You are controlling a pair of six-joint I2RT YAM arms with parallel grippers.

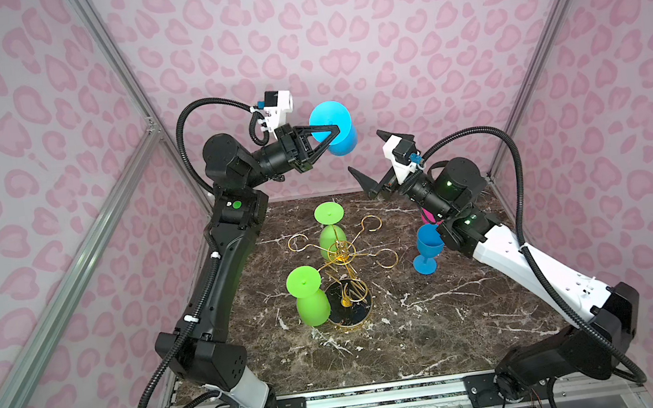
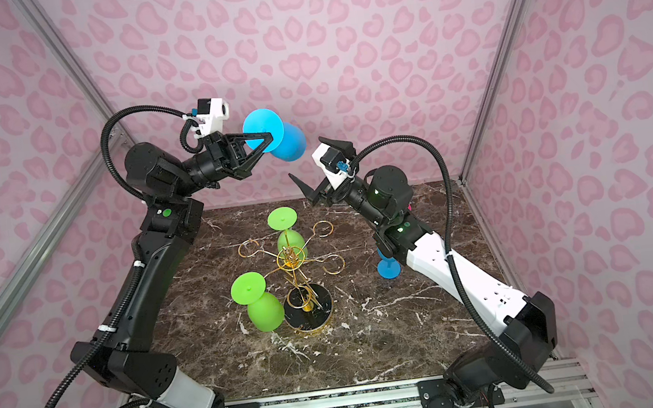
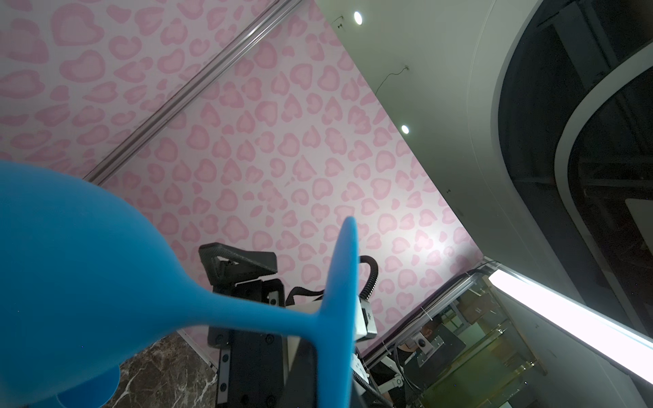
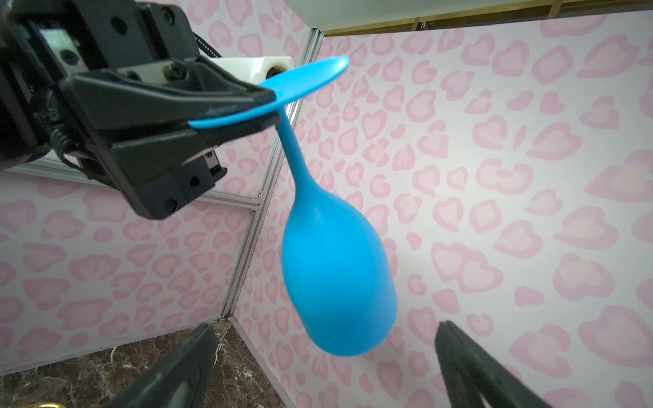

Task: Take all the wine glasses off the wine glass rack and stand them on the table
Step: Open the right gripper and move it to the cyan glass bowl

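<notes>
A blue wine glass point(image 1: 345, 142) point(image 2: 288, 144) hangs bowl-down high above the table near the back wall. My left gripper point(image 1: 334, 131) point(image 2: 269, 138) point(image 4: 261, 106) is shut on its flat round foot. In the left wrist view the bowl point(image 3: 88, 265), the stem and the foot fill the foreground. My right gripper point(image 1: 369, 156) point(image 2: 314, 162) point(image 4: 323, 335) stands wide open just right of and below the bowl point(image 4: 335, 275), not touching it. The gold wire wine glass rack point(image 1: 339, 254) point(image 2: 291, 259) stands mid-table on a round black base point(image 1: 350, 315).
Two green glasses point(image 1: 332, 233) point(image 1: 308, 299) hang upside down on the rack's hooks; the other hooks are bare. A second blue glass point(image 1: 428, 248) stands upright on the marble table by my right arm, with something pink point(image 1: 426, 215) behind it. Pink patterned walls enclose three sides.
</notes>
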